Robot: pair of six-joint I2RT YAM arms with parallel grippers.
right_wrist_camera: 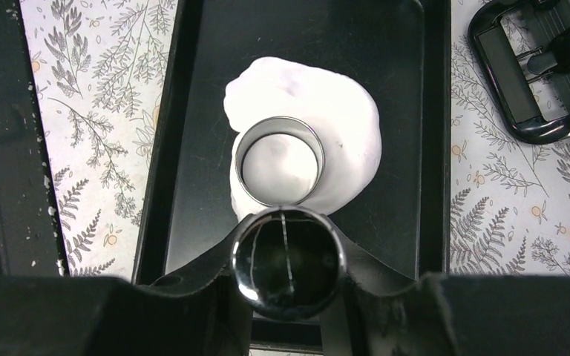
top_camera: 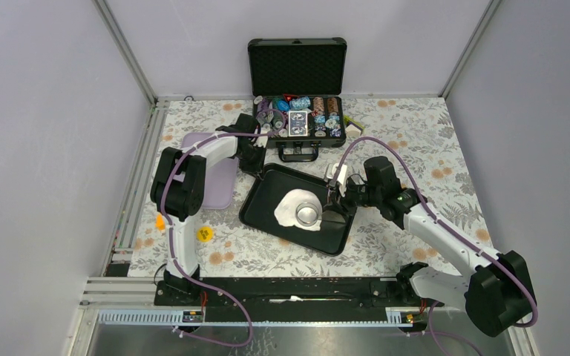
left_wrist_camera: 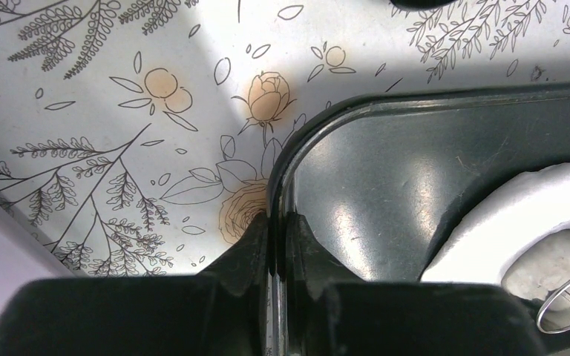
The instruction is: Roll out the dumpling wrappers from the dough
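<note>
Tray (left_wrist_camera: 415,96) is pinched at rim by left tool (left_wrist_camera: 274,226); black knob (right_wrist_camera: 288,256) gripped by right tool (right_wrist_camera: 288,297); ring cutter (right_wrist_camera: 237,159) set on dough (right_wrist_camera: 345,126).

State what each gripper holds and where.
Left gripper pinches the tray rim near a corner. Right gripper clamps a black cylinder by its sides.

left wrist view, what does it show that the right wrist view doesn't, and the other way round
Only left wrist: the left pincer clamped on the tray rim near a corner. Only right wrist: the right pincer gripping a glossy black cylinder, the whole ring cutter sitting on the dough, and a case handle. Both: tray, dough, part of the ring cutter, floral cloth.
</note>
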